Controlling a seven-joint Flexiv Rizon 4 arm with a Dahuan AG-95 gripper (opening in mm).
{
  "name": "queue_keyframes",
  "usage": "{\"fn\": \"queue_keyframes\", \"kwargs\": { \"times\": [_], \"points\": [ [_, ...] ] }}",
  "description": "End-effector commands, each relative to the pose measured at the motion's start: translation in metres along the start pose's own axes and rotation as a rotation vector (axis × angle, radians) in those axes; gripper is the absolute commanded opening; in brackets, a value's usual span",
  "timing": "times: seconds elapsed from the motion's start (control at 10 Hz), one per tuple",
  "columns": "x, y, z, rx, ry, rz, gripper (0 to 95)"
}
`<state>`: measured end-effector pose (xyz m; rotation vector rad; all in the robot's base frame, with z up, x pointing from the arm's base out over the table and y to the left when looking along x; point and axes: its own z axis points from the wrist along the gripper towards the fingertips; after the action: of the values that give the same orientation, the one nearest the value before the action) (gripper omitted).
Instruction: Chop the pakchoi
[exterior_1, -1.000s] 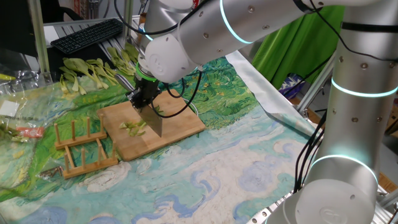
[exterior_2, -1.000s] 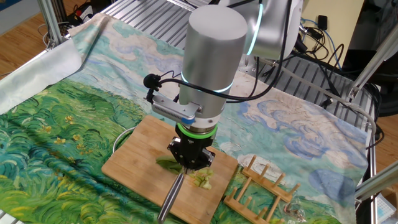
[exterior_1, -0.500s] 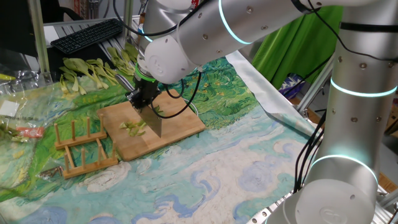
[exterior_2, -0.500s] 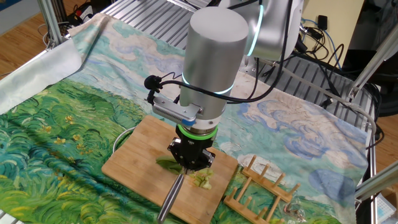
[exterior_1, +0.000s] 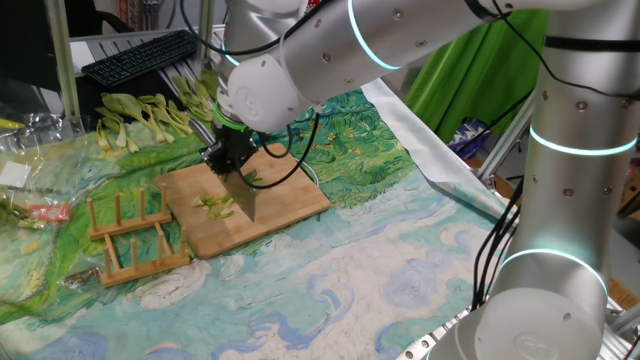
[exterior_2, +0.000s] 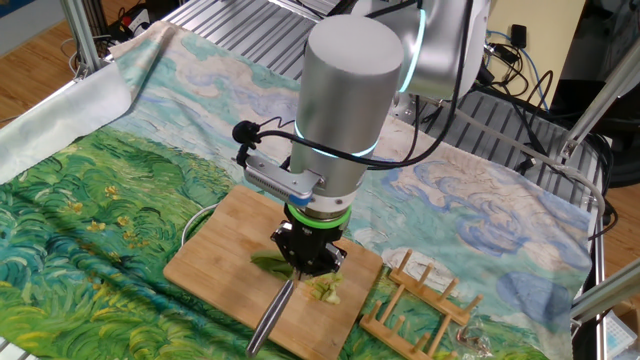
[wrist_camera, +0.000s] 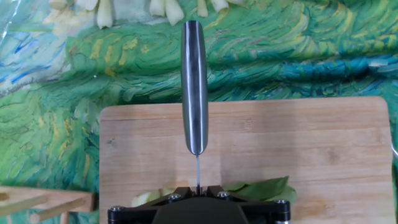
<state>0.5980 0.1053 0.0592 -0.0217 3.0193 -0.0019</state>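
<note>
**One knife, one board, a scatter of green**

One smooth silver arm reaches down over a pale bamboo cutting board (exterior_1: 250, 205), its glossy round casing ringed with a band of cyan light. At the end sits a black gripper (exterior_1: 226, 160), pointing straight down, its jaws clamped together on a knife (exterior_1: 243, 195). From one fixed view the blade shows as a flat, dull grey rectangle standing on edge against the board; from the hand view the knife's rounded, brushed-metal handle (wrist_camera: 194, 93) runs away from the camera like a slim steel baton.

The pakchoi (exterior_1: 216, 205) lies on the board right at the blade: a small heap of limp, crinkled pieces, pale yellow-green on one side of the knife, with a darker, smoother leaf (wrist_camera: 264, 186) on the other.

Beside the board stands a wooden rack (exterior_1: 130, 240) of light slats and upright pegs. Everything rests on a soft, wrinkled cloth (exterior_2: 90, 200) printed with swirling painterly strokes of green, blue and cream. Farther back lies a group of whole pakchoi stalks (exterior_1: 150, 115), with glossy white stems and light green leaves, and behind them a black keyboard (exterior_1: 140, 55).
</note>
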Motion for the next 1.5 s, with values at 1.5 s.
{"fn": "queue_keyframes", "kwargs": {
  "times": [1.5],
  "points": [
    [0.009, -0.012, 0.004, -0.020, -0.006, -0.079, 0.0]
  ]
}}
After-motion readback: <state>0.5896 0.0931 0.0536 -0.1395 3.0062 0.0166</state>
